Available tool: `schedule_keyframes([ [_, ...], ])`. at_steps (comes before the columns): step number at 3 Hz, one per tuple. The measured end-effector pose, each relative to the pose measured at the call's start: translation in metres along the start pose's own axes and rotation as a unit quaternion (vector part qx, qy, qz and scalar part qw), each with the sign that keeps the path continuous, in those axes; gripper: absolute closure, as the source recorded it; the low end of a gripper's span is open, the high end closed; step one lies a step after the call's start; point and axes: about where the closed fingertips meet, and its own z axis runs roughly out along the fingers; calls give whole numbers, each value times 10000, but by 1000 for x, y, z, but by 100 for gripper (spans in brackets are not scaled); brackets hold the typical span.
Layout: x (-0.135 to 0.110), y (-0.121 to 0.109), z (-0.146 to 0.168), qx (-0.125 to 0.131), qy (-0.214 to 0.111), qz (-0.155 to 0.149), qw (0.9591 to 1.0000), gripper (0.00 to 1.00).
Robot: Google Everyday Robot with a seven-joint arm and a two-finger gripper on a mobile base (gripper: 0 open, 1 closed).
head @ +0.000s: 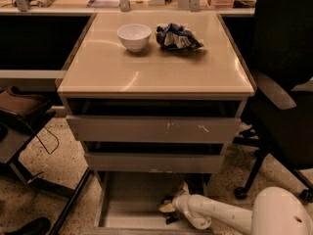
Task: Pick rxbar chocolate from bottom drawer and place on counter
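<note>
Claw [168, 208]: down inside the open bottom drawer [129, 199], near its right side, low over the grey floor. It is spread, not pinching. The white arm [220, 214] reaches in from the right of the claw and runs back to the lower right corner of the view.

Chocolate bar [171, 218]: a small dark shape lies on the drawer floor right at the claw's tip, touching or just under it. I take this for the bar. It is not gripped, merely lying beside the claw.

Left of the claw: bare drawer floor. Directly above it: the two upper drawers [154, 129], each pulled out only a little.

Well above the claw: the beige worktop [146, 77]. A white bowl [134, 35] and a crumpled blue-and-white bag [177, 37] sit side by side near its far edge. No bar on it.

Right of and above the claw: a black office chair [286, 82], close to the cabinet.

Progress, as judged: drawer open, reach made, claw at the bar. Left to do: grip the bar, lift clear past the upper drawer fronts, carry up, set the bar down on the worktop's free near half.
</note>
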Motion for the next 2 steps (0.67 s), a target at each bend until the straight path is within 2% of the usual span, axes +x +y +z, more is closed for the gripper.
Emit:
schedule_keyframes([
  [1, 1, 3, 2, -39, 141, -8, 9999, 0],
  [2, 20, 21, 9, -296, 597, -29, 9978, 0],
])
